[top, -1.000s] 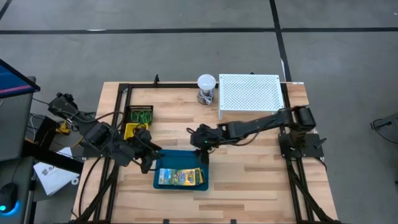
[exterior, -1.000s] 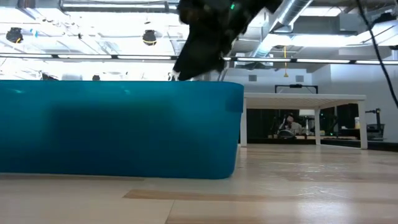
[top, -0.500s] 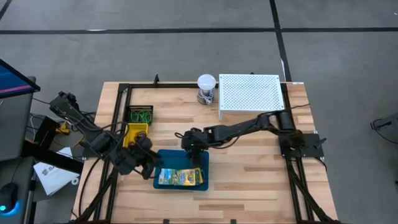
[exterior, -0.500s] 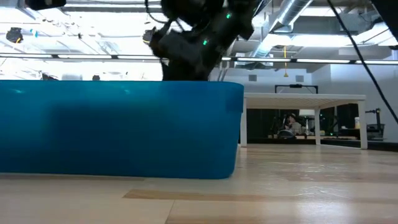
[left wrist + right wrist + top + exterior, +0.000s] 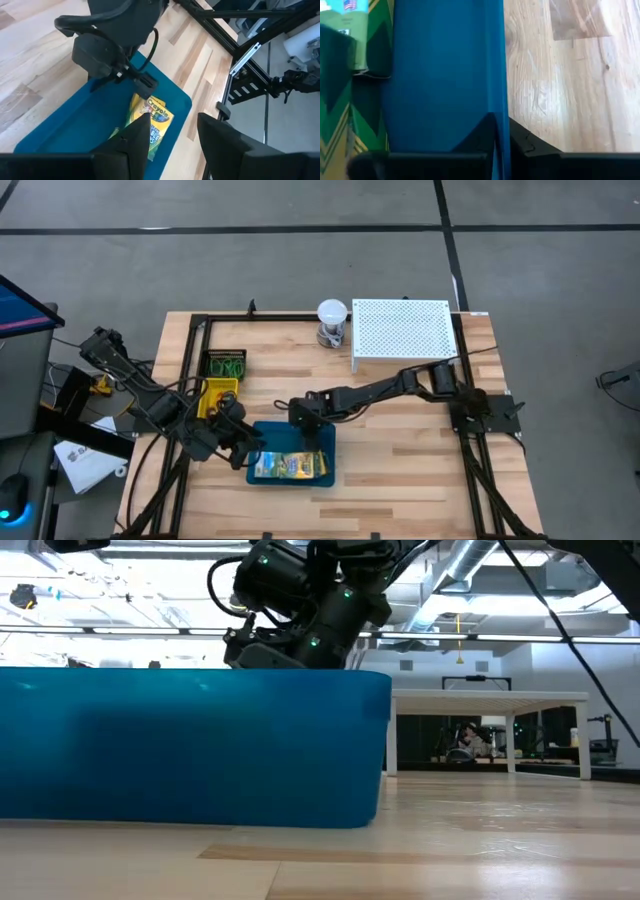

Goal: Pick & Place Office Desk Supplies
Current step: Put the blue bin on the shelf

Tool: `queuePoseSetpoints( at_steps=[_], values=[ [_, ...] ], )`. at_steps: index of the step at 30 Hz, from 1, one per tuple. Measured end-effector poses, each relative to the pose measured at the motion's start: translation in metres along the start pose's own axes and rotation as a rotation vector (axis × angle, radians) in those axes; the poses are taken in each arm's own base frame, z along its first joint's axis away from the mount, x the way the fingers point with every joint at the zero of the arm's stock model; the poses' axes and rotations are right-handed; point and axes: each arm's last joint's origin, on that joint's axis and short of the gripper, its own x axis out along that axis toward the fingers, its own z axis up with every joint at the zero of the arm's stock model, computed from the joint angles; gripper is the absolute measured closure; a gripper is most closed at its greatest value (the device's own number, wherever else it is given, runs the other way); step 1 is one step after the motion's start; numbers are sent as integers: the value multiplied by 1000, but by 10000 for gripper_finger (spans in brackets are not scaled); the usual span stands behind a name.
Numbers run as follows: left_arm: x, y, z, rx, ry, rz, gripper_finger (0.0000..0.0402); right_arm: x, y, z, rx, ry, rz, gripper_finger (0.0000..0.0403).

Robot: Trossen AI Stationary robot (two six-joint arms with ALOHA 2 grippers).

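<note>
Both pincers at blue tray edges; right pincer clamped on far rim.

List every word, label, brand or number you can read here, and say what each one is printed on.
"Crayola": on the green-yellow crayon packet lying in the blue tray, left wrist view.
Smaller print on that packet: too blurred to read.
Small flag mark on a packet, right wrist view: no readable words.
</note>
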Motion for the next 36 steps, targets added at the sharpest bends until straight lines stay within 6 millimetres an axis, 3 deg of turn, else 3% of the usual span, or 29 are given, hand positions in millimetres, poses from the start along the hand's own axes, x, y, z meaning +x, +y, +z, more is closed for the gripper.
queuePoseSetpoints(
  at_steps=[4,10,16,26,31,36],
  values=[
    [0,-1,0,-7,-4,-10,244,-10,3,9,6,6,-51,398],
    [0,-1,1,-6,-4,-11,244,-60,9,45,-1,-85,-66,400],
    [0,-2,1,-6,-5,-19,244,-97,4,56,82,-44,-51,401],
    [-10,-20,-6,-23,-12,-178,244,-104,0,45,143,99,58,402],
    [-19,-35,-3,-16,-105,-294,244,-106,-2,45,143,102,64,403],
    [-25,-43,1,-7,-202,-346,250,-127,-7,48,151,76,83,403]
  ],
)
